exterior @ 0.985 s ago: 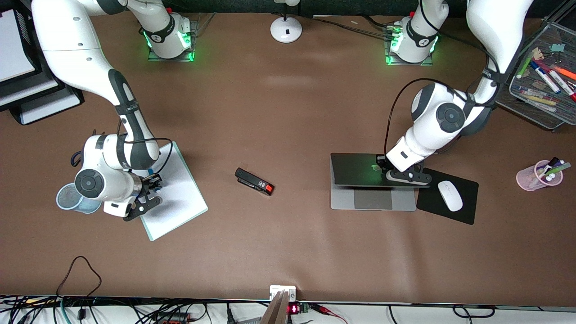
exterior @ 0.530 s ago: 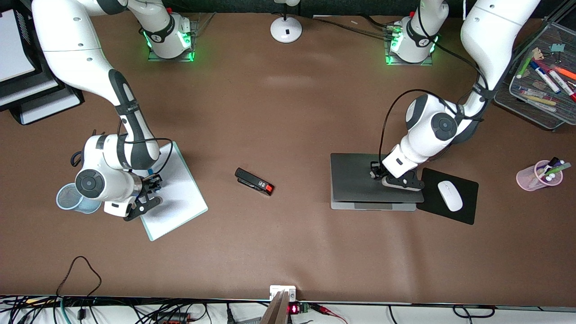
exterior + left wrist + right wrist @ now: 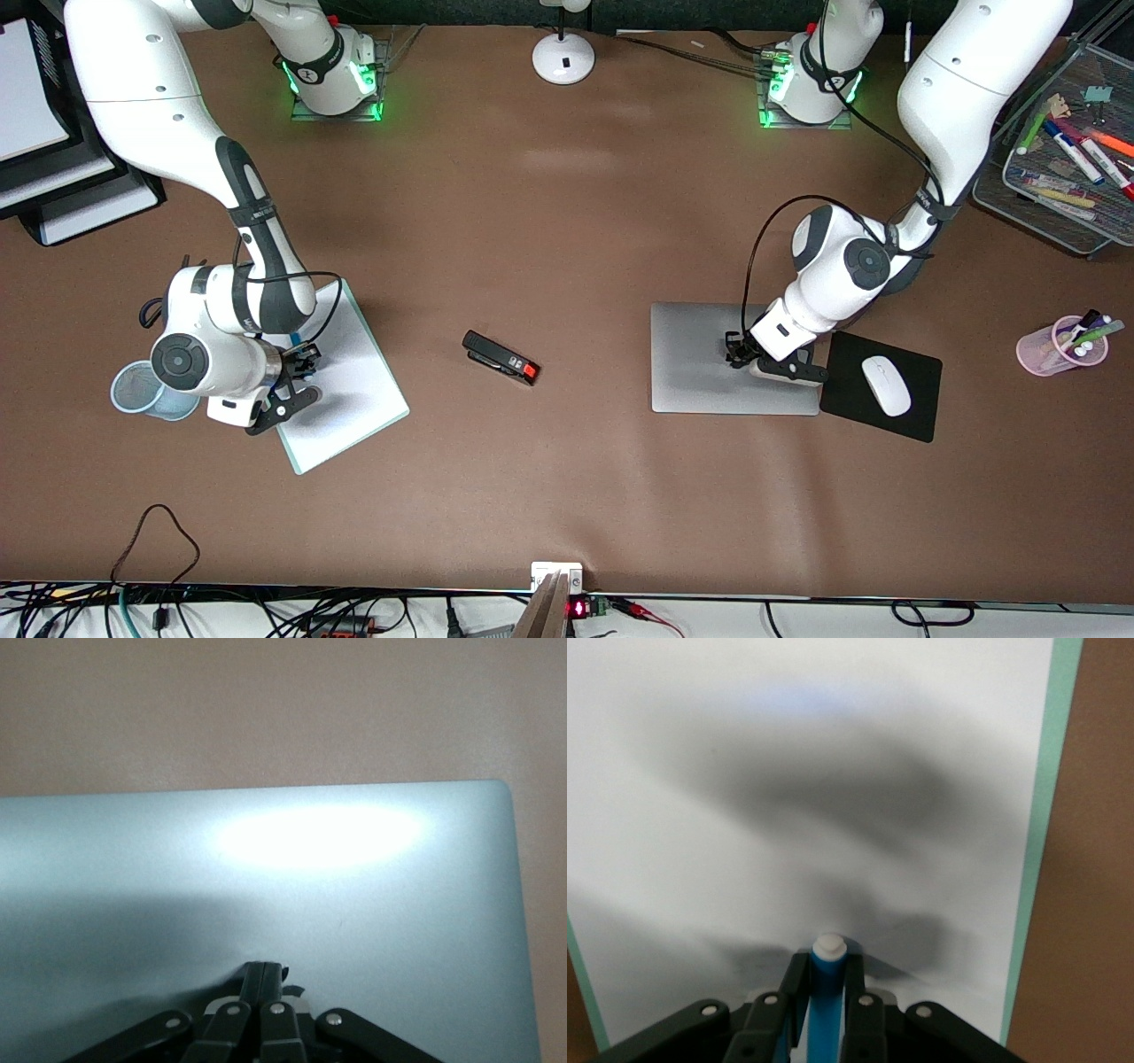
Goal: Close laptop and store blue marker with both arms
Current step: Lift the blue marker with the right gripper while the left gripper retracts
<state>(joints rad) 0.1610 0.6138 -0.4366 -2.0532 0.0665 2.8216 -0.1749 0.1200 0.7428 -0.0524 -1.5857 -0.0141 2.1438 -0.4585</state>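
The silver-grey laptop lies shut and flat on the table, toward the left arm's end. My left gripper is shut and its tips rest on the lid, near the lid's middle; nothing is between its fingers. The blue marker is slim and sky-blue with a white end, and my right gripper is shut on it. In the front view the right gripper is low over a white pad, and the arm hides most of the marker there.
A blue mesh cup stands beside the right wrist. A black stapler lies mid-table. A white mouse sits on a black mouse pad beside the laptop. Toward the left arm's end are a pink pen cup and a wire tray.
The laptop lid has gone from half raised to flat shut under my left gripper. My right gripper's fingers have closed on the blue marker; that arm has barely moved.
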